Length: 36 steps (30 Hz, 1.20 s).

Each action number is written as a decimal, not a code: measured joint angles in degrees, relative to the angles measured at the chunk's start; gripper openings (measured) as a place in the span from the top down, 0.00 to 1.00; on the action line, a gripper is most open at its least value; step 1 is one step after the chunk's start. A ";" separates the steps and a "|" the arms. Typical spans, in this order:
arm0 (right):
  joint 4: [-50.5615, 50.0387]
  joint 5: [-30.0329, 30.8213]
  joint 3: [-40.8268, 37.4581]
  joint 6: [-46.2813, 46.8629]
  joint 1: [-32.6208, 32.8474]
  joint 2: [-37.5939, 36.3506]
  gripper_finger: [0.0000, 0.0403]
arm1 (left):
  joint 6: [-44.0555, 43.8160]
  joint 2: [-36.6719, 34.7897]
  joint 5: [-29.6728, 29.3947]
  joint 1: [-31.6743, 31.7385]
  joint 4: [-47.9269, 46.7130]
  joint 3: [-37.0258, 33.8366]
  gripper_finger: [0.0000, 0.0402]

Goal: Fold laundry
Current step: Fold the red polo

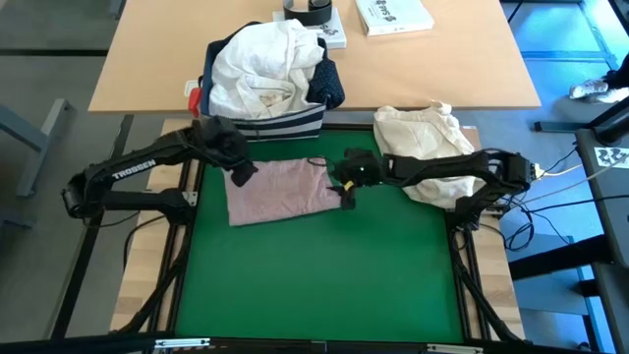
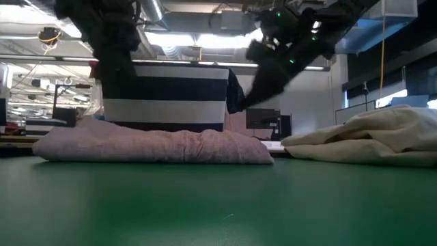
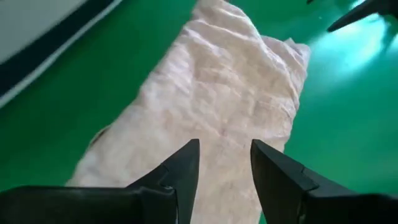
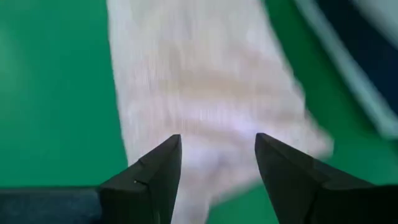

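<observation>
Your left gripper [image 3: 224,165] hangs over the left end of the pale pink top [image 1: 280,190] with its jaws parted and nothing between them, and your right gripper [image 4: 217,163] sits over the right end, jaws also apart and empty. The top lies folded into a rough rectangle on the green worktop [image 1: 314,275], toward the far edge, just in front of the navy striped bin [image 1: 280,123] that holds the white shirt [image 1: 260,64] and the rest of the laundry. Its long axis runs left to right across the worktop, tilted a little so the right end sits slightly farther from you than the left. From table height it reads as a low, even mound with no loose flap sticking up. The main risk, as I judge it, is that a jaw tip catches the soft top layer if you reach down and drags the fold open, though both grippers are well clear of the fabric now. If you go for another fold, an uneven pinch at the two ends would skew the rectangle further. Watch the right arm too: the cream bundle [image 1: 423,138] lies right beside it and could be swept along.
</observation>
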 joint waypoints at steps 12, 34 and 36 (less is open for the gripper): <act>15.11 -8.35 0.14 1.67 0.04 17.73 0.49 | -6.84 2.01 -3.15 -6.37 20.98 -24.77 0.65; 9.99 -2.84 5.05 3.58 -1.50 9.98 0.49 | -1.65 -0.65 -8.64 -6.43 25.69 -16.37 0.65; 10.75 -1.98 5.11 5.26 -2.16 12.20 0.49 | 0.54 0.23 -13.22 -6.37 25.37 -17.85 0.65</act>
